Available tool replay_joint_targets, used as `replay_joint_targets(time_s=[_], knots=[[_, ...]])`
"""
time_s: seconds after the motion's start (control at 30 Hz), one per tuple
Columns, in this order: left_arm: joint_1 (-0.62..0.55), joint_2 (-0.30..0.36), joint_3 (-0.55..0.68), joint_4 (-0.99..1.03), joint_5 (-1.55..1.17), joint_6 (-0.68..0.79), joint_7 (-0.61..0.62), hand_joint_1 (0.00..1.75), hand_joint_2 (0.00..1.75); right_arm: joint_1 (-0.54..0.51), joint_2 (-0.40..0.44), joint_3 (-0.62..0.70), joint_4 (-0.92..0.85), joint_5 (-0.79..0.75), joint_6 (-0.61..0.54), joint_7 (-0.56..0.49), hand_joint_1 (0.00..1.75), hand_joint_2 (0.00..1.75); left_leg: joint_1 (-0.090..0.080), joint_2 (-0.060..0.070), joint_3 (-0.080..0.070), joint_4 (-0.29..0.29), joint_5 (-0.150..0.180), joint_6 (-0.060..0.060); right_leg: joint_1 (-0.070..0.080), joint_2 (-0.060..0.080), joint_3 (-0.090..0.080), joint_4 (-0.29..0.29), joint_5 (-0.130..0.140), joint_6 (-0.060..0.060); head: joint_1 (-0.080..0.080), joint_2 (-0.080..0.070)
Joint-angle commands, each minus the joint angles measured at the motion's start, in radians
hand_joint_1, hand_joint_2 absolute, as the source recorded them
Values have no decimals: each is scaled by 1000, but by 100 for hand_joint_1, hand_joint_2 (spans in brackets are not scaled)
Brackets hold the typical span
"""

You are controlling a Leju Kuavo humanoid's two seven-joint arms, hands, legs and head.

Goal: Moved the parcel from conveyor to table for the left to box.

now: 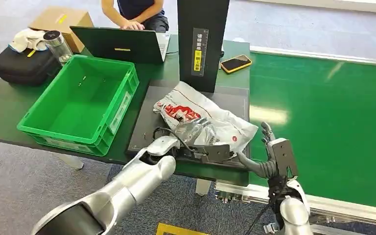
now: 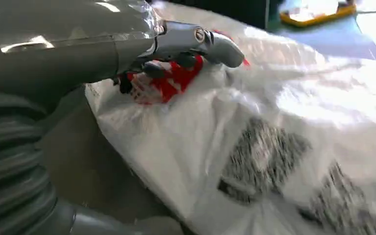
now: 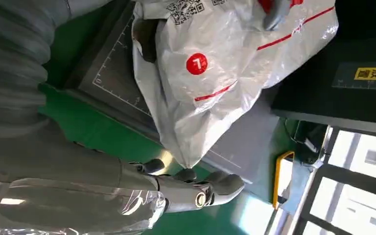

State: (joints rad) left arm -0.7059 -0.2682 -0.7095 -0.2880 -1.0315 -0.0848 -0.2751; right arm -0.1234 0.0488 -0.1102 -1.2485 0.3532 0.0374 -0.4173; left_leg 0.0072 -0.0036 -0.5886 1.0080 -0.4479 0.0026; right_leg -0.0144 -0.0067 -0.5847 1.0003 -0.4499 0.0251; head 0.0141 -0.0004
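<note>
Item 1, parcel (image 1: 210, 120): white plastic mailer with red print and a red round sticker, crumpled, lying on the dark gridded mat (image 1: 142, 122) at the table's (image 1: 5, 107) right end, its lower corner toward the near right corner of the mat, just beside the conveyor (image 1: 323, 122).

Item 2, my left hand (image 1: 198, 131): resting on top of the parcel near the mat's near edge; in the left wrist view the fingers (image 2: 215, 44) press into the film over the red print. I cannot tell whether they have closed on the bag or merely lie on it.

Item 3, my right hand (image 1: 267, 134): at the near right corner of the table, by the conveyor's edge, just beside the parcel's lower corner. In the right wrist view the fingers (image 3: 210, 188) lie apart and hold nothing; the bag's tip hangs close over them.

Item 4, green crate (image 1: 81, 105): left half of the table, empty interior.

Item 5, black upright stand (image 1: 201, 41): at the mat's far edge, behind the parcel.

Item 6, far edge of the table: laptop (image 1: 120, 44), phone in yellow case (image 1: 236, 63), a person's hands (image 1: 132, 24) at the laptop
</note>
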Motion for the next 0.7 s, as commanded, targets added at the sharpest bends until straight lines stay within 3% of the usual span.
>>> replay_joint_targets(time_s=[0.03, 0.7], knots=[[-37, 0, 19, 29, 11, 155, 17, 0, 175, 6, 32, -45, -9, 12, 10, 3, 0, 175, 0, 1, 2, -1, -1, -1, 1, 1, 2, -1, 0, -2, 0, 0], [-48, -3, 12, 35, -9, 159, 34, 0, 175, -10, 30, -43, 17, 13, 12, 3, 0, 175, 0, 1, 3, -1, -1, -1, 0, 2, 3, -1, 0, -2, 0, 0]])
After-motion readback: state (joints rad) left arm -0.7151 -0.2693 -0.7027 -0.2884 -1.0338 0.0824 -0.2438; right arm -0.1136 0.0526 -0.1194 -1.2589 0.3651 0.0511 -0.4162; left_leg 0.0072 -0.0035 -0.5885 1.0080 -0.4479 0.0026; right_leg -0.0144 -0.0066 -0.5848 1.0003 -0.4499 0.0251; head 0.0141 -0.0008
